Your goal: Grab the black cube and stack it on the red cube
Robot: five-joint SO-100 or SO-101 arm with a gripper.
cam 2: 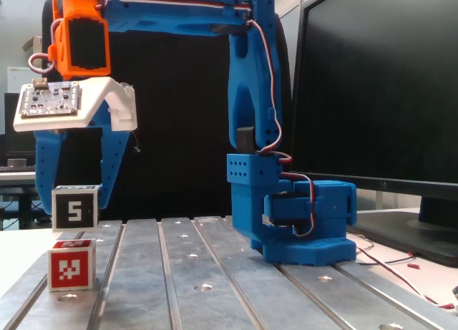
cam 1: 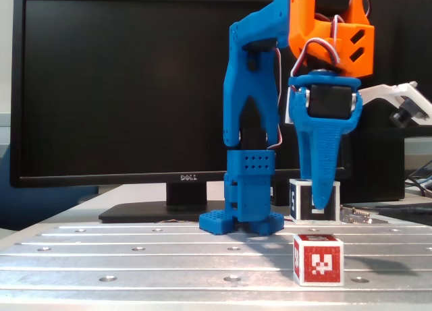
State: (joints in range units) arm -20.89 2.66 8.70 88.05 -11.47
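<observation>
The black cube point(cam 2: 74, 210) shows a white "5" and sits low between the two blue fingers of my gripper point(cam 2: 74, 201). The fingers press on its left and right sides, so the gripper is shut on it. In the fixed view from the front, one finger hangs in front of the black cube point(cam 1: 298, 202) and hides its middle, with the gripper point(cam 1: 318, 204) tip near the cube's base. The red cube point(cam 1: 318, 259) rests on the metal table, directly below the black one. Seen from the side, the red cube point(cam 2: 71, 264) lies just below the black cube.
The blue arm base point(cam 1: 243, 196) stands on the slotted metal table point(cam 1: 135, 257). A Dell monitor point(cam 1: 121, 88) fills the back. A small metal part point(cam 1: 354, 215) lies right of the black cube. A white mount with a circuit board point(cam 2: 54, 101) sits above the fingers.
</observation>
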